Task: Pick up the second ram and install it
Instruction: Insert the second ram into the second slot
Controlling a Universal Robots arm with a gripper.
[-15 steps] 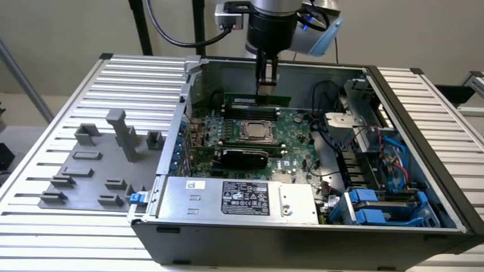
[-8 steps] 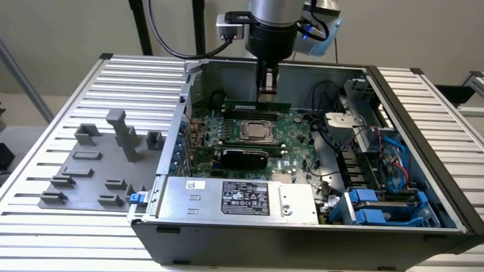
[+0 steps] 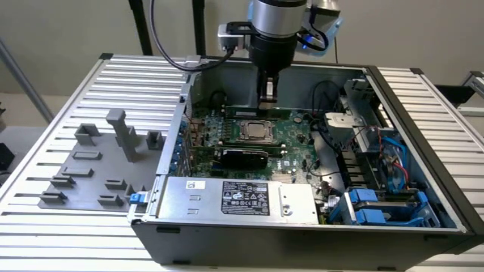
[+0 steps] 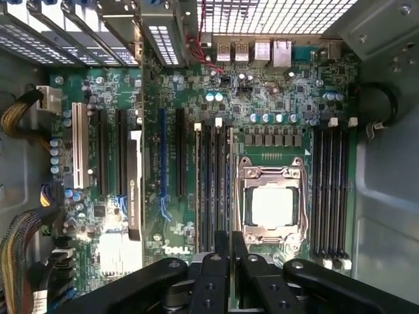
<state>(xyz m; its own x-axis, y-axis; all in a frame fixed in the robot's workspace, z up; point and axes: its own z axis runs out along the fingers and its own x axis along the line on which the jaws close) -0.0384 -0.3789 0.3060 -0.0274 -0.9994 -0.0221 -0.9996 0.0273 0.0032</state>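
An open desktop computer case (image 3: 393, 116) lies on its side on the ribbed metal worktop (image 3: 113, 79). Inside it, the green motherboard (image 3: 296, 152) covers the floor, with the silver processor (image 3: 257, 131) in its latched socket near the middle. A silver power supply (image 3: 236, 198) with a black label fills the near corner. Blue drive carriers (image 3: 376, 208) sit in the corner at the exterior view's right, next to bundled cables (image 3: 332, 122).

The arm reaches down into the case. Its claw (image 3: 266, 101) is drawn narrow, its fingers (image 4: 221, 258) nearly together, gripping the top edge of the second ram (image 3: 243, 107). The thin green stick is held on edge in the air on the near side of the processor, over the memory slots (image 4: 213, 183) there.

In the wrist view, another bank of black slots (image 4: 329, 190) lies on the processor's opposite side.

Outside the case, at the exterior view's left, a grey fixture plate (image 3: 87, 190) carries several grey blocks, one of them a tall post (image 3: 121, 133).
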